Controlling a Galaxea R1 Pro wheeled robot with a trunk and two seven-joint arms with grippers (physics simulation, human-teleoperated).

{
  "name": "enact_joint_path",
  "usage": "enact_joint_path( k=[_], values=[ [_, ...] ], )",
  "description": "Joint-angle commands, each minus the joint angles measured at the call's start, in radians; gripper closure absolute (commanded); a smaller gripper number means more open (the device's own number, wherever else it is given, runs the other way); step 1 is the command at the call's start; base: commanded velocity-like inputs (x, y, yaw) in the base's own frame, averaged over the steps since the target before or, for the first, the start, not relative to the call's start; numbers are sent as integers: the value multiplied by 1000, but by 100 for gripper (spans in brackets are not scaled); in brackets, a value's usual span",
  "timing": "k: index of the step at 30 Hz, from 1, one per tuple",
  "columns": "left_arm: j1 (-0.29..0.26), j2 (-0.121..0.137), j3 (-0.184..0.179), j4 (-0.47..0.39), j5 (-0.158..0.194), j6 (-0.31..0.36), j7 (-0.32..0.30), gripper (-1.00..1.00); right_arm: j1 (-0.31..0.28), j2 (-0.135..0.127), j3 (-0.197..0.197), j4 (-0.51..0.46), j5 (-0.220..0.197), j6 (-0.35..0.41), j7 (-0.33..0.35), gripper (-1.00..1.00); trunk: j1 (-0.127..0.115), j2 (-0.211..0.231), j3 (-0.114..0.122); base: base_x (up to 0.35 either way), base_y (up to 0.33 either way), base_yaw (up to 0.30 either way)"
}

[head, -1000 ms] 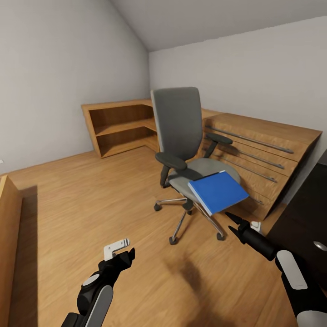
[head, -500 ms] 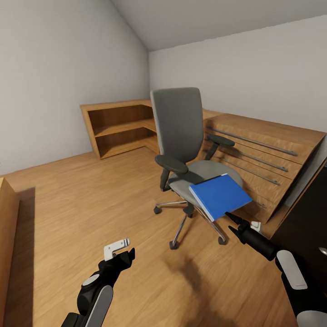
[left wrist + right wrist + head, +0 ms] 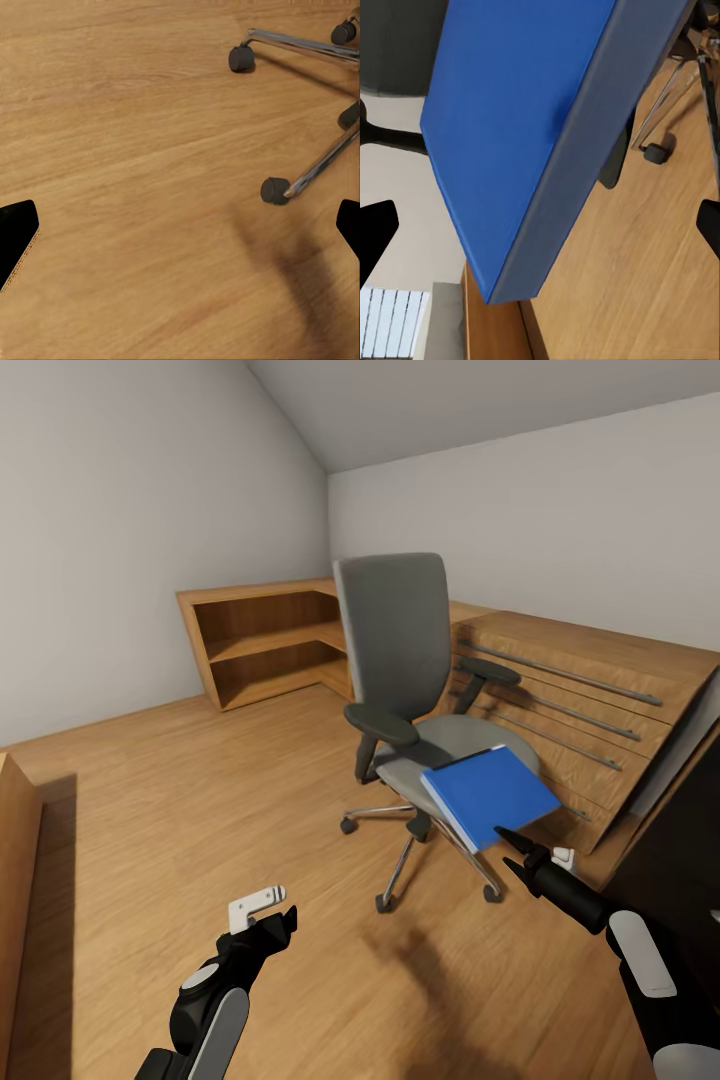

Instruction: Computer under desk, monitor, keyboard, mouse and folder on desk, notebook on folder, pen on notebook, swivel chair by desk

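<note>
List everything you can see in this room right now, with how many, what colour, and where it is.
swivel chair: one, grey seat and back, black armrests, chrome wheeled base, mid-floor.
folder: one, blue, on the chair seat, overhanging its front edge.
corner shelf unit: one, wood, open shelves, against the far walls.
slatted wood cabinet: one, wood with metal rails, behind the chair.
dark furniture: one, black, at the head view's right edge.
floor: wood planks.
left end effector: one, black, open, low over the floor.
right end effector: one, black, open, just below the folder's edge.
</note>
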Motion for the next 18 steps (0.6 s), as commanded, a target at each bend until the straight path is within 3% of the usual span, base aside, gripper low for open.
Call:
enact_joint_path(
  k=[1,18],
  values=[
    [-1,0,-1,-1,10,1,10,-100,-1,0,-2,0,-1,7,2,-100,0,0,-1,166,114,0],
    [-1,0,-2,-1,10,3,10,-100,-1,0,-3,0,-1,7,2,-100,0,0,-1,37,25,0]
  ],
)
